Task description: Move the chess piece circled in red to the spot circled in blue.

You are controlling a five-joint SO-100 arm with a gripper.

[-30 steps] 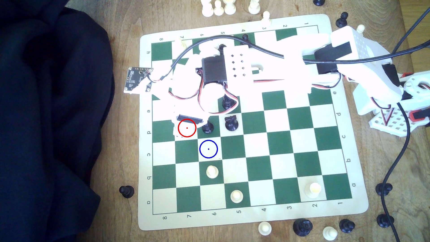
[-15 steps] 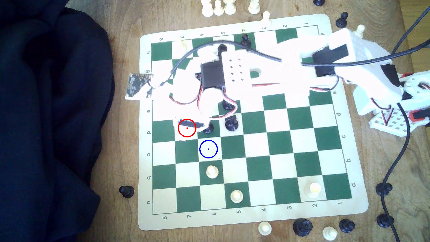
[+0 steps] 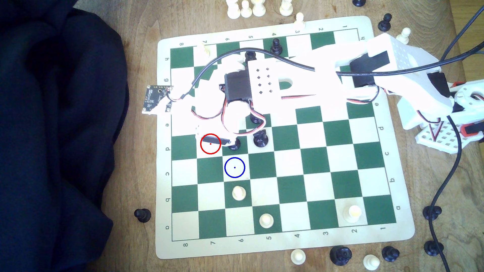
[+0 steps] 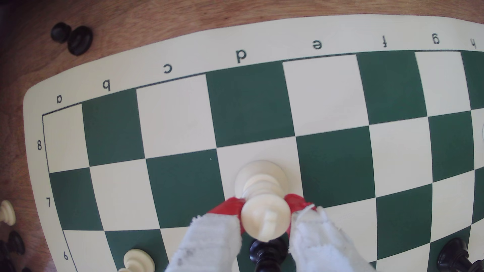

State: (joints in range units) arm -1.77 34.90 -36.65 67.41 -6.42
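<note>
One cream-white piece (image 4: 264,209) with a rounded top sits between the two padded fingers (image 4: 209,240) of the gripper (image 4: 265,209); in the wrist view the red tips press against its head on both sides, so I read the jaws as clamped on it, high on the piece rather than at the stem. Its base still appears to rest on the pale d7 square, the one ringed in red (image 3: 210,143) in the exterior view, though glare there washes the piece out and I cannot confirm lift-off. Grasp looks made; lift judged not yet begun. A black pawn (image 3: 234,144) stands on the neighbouring green square, just beside the gripper toward the exterior view's right, which likely explains the narrow approach from above. The blue-ringed square (image 3: 234,167) is one step diagonally away, bare, with a cream pawn (image 3: 238,193) on the next square beyond it. Next move, as I judge it: raise enough to clear the black pawn's head, then shift diagonally. Risk: head grip on a rounded top may let the piece swing or slip.
</note>
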